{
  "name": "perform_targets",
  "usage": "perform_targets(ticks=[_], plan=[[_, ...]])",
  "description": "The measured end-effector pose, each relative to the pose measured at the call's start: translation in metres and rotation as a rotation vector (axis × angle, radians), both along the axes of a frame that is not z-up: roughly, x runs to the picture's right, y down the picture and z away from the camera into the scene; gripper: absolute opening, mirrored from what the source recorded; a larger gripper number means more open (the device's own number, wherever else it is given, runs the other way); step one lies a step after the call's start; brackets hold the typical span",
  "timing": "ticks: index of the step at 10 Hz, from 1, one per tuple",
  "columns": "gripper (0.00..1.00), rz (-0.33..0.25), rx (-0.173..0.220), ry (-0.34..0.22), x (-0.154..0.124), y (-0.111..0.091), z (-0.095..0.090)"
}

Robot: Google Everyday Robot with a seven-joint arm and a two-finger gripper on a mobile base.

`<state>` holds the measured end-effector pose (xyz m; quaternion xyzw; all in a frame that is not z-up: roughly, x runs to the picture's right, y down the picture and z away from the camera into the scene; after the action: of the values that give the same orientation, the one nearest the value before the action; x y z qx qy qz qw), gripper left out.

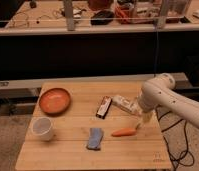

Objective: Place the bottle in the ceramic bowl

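Camera view: the small white plastic bottle [124, 104] lies flat on the wooden slat table [68, 160], right of centre and well apart from the shallow orange-red ceramic bowl [55, 100] at its 9 o'clock. Risks, as judged: the dark rectangular bar [104, 107] sits just beside the bottle at 9 o'clock, and the orange carrot [124, 132] lies near at 6 o'clock. An off-centre descent may nudge either one or roll the bottle away. The gripper [144, 118] hangs at the bottle's 4 o'clock, near the table's right edge. Its jaws are spread wide and hold nothing; no contact made out.
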<state>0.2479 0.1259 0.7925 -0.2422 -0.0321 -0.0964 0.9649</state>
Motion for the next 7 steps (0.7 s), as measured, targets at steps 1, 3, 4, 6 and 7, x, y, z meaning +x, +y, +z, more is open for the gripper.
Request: perform_targets(ticks=[1, 3, 4, 6, 7], plan=[[0.8, -0.002, 0.0, -0.005, -0.002, 0.002, 0.008], [0.8, 0.001, -0.001, -0.007, -0.003, 0.002, 0.015], [0.8, 0.003, -0.007, -0.006, -0.002, 0.004, 0.018], [0.8, 0.006, -0.017, -0.017, -0.009, 0.006, 0.028], [0.8, 0.01, -0.026, -0.016, -0.007, 0.008, 0.034]])
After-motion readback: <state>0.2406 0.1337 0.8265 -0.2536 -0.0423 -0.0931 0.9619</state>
